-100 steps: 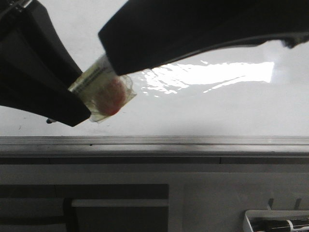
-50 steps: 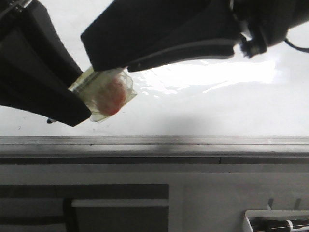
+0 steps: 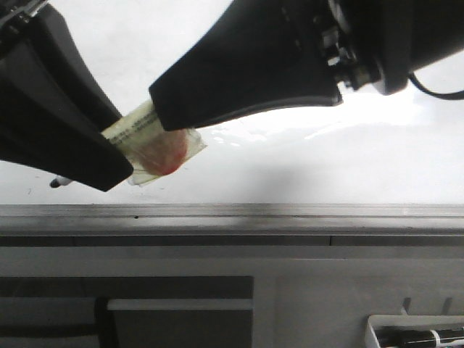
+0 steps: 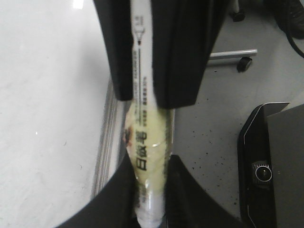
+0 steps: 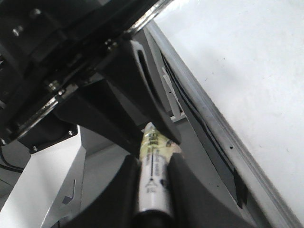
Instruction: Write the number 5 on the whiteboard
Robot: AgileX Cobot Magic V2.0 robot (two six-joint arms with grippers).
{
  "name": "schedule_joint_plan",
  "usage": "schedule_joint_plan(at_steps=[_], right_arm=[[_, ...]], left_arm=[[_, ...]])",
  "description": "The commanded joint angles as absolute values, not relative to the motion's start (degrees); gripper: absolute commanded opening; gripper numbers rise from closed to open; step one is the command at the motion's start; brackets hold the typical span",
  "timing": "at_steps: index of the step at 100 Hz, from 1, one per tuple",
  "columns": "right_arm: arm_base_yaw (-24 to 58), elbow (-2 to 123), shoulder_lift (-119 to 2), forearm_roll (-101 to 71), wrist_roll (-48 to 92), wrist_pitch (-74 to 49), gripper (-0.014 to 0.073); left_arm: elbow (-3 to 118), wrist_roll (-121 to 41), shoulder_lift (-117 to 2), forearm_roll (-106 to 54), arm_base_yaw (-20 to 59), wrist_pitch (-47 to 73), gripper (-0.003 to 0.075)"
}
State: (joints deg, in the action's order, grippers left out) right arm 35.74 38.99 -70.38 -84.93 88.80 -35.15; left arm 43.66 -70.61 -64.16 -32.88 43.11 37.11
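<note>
Two grippers, marker [image 4: 142, 142] label seemingly unreadable

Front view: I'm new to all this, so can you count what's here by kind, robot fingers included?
Sets of fingers: 2, the left fingers and the right fingers, both closed on the marker
Marker: 1, wrapped in yellowish tape
Whiteboard: 1
Tray: 1, with 1 black marker in it
Total: 6

White tray [image 3: 415, 330], lower right corner
</note>
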Motion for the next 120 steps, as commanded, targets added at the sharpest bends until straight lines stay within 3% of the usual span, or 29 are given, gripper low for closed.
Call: schedule_joint_plan(at_steps=[1,11,21,27,36,52,85,99,120], right_arm=[[35.94,40.94,-69.77,-87.89,89.05,-42.20,-0.0058],[35.94,40.94,-69.54,-87.28,89.05,-42.18,-0.0058],[35.94,40.94,-68.81,-84.37,88.66,-41.55,-0.0057],[35.94,40.94,-67.74,-81.71,87.43,-40.72,-0.0057],[35.94,40.94,-65.49,-77.05,83.97,-37.47,-0.0057],[35.94,40.94,-58.75,-66.09,75.73,-28.91,-0.0057],[35.94,40.94,-47.83,-39.67,51.61,-23.40,-0.0039],[35.94,40.94,-47.59,-23.43,41.07,-22.04,-0.0039],[35.94,40.94,-48.19,-22.69,39.87,-12.65,-0.0041]], left_arm=[[45.65,-72.33,-62.99,-38.98,43.70,34.12,-0.0020],[45.65,-71.80,-62.78,-40.22,43.59,34.12,0.0042],[45.65,-66.94,-61.62,-39.76,43.59,34.12,0.0232],[45.65,-61.94,-60.30,-38.83,43.59,34.85,0.0391],[45.65,-56.53,-57.02,-36.38,43.59,35.41,0.0484],[44.57,-45.88,-48.54,-31.54,43.59,32.77,0.0372],[28.00,-25.48,-23.05,-30.71,43.59,9.02,0.0165],[22.86,-25.48,-16.72,-32.56,43.59,7.29,0.0110],[20.51,-25.48,-15.37,-35.12,43.59,7.17,0.0057]])
